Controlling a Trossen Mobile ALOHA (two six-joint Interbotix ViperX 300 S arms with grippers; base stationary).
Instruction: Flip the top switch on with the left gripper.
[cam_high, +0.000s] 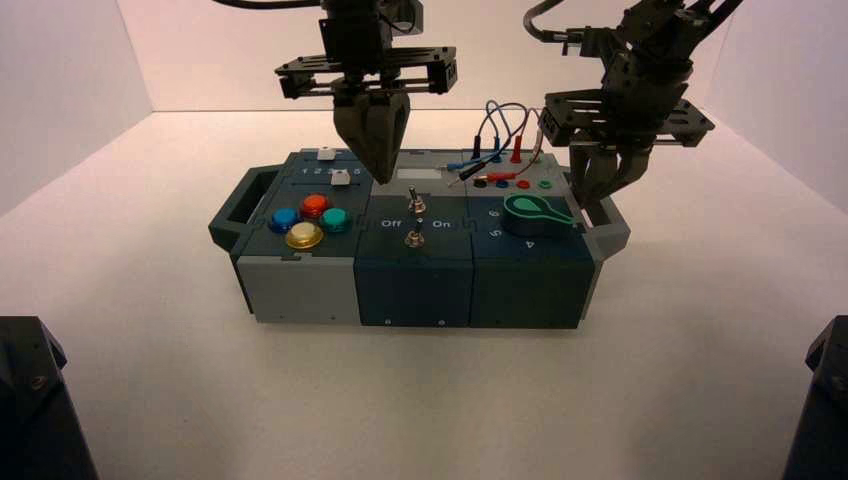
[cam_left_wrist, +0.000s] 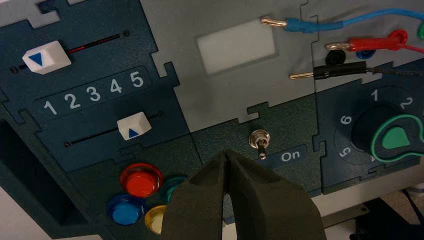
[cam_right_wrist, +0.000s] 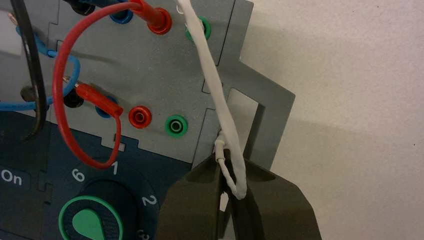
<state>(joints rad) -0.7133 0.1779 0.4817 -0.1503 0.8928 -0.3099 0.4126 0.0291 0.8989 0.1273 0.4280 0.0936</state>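
Note:
The top switch (cam_high: 414, 203) is a small metal toggle on the dark middle panel of the box (cam_high: 300, 290), between the "Off" and "On" labels. My left gripper (cam_high: 380, 175) hangs just above the panel, behind and to the left of the switch, fingers shut in a wedge and holding nothing. In the left wrist view the top switch (cam_left_wrist: 259, 141) stands clear beside the left gripper's tips (cam_left_wrist: 227, 152), not touching them. The lower switch (cam_high: 412, 238) is hidden there by the fingers. My right gripper (cam_high: 607, 190) hovers at the box's right end, shut on a white wire (cam_right_wrist: 215, 85).
Red, blue, green and yellow buttons (cam_high: 312, 220) and two white sliders (cam_left_wrist: 133, 126) lie left of the switches. A green knob (cam_high: 535, 212) sits to their right. Red, blue and black plug wires (cam_high: 500, 150) rise from sockets at the back right. Dark arm bases (cam_high: 30, 400) fill the lower corners.

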